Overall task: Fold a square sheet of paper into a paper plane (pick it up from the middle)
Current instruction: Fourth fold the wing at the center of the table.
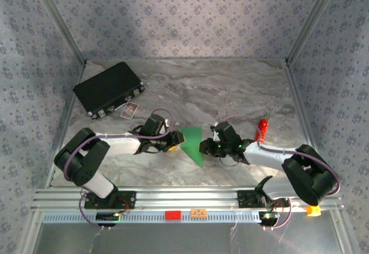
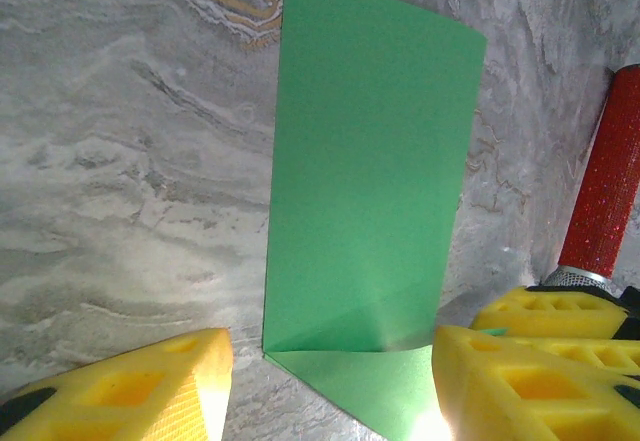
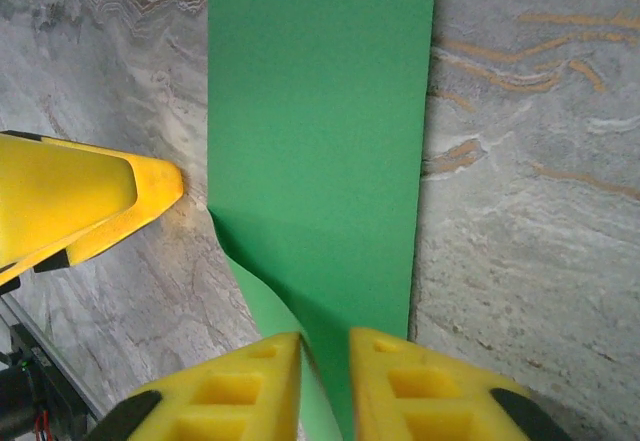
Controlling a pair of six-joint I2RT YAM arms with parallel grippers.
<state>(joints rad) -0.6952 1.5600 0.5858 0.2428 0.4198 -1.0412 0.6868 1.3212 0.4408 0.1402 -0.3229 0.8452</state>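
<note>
Right end effector (image 3: 325, 386) looks pinched onto the thin bright-green folded paper sheet (image 3: 320, 111); left end effector (image 2: 325, 391) sits wide apart, straddling its corner.

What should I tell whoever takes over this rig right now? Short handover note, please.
Left claw: open, fingers either side of the near edge of the square sheet of paper, low over the table.
Right claw: comes in from the opposite side, nearly closed around a lifted edge of the paper. A firm pinch is not confirmed.
Paper: mid-table between the two claws, folded to a smaller pointed shape with a diagonal crease showing.
Done: the first folds.
Left: the remaining folds. It is not yet a finished paper plane.
</note>
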